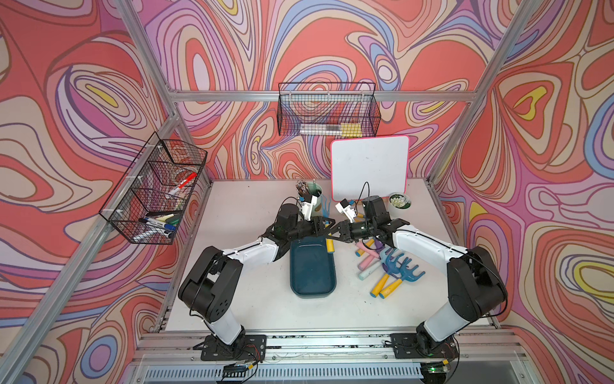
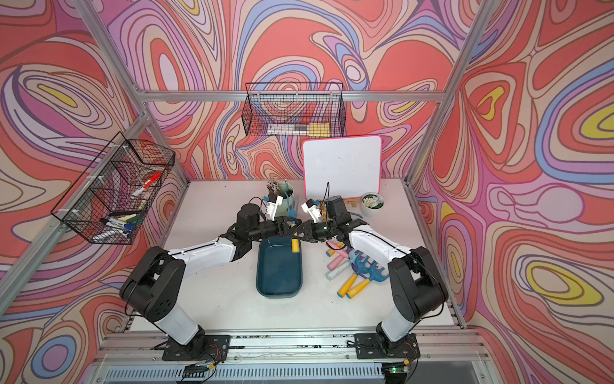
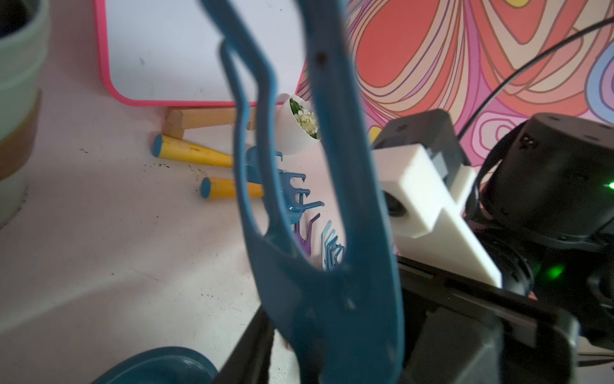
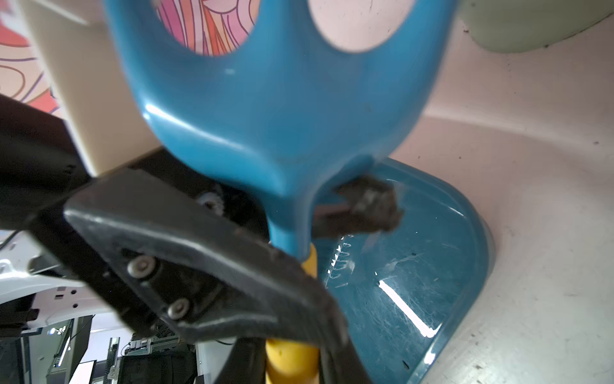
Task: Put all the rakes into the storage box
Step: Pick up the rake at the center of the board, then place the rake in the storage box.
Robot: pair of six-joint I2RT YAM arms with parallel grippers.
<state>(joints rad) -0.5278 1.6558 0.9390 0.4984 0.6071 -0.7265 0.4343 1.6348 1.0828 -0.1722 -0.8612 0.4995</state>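
- Your desk (image 1: pixel 252 292) is white and scuffed, and it carries everything below.
- The left arm (image 1: pixel 252 254) and right arm (image 1: pixel 428 246) reach inward and meet over the far end of the storage box (image 1: pixel 310 272).
- A pink-rimmed whiteboard (image 1: pixel 369 166) stands propped at the back, with only faint smudges on its face.
- One black wire basket (image 1: pixel 327 109) hangs on the back wall and a second basket (image 1: pixel 156 189) hangs on the left wall. The second one holds markers (image 1: pixel 159 222) whose print is too small for you to read.
- The storage box is dark teal with a scratched floor, and it lies mid-desk with its long side running away from you.
- The rake (image 1: pixel 330 246) is held in the air, not in the box. Its blue head points up and toward the back, and its yellow handle hangs over the box's far right corner.
- The left jaws are closing around the rake's blue neck just under the head.
- The right jaws are clamped on the yellow handle, lower down.
- More rakes (image 1: pixel 403 271) lie heaped, some with pastel handles, to the right of the box.
- A pale green cup (image 1: pixel 315 196) stands behind the jaws.
- A small white pot (image 1: pixel 399 201) of white flowers sits by the whiteboard's foot.
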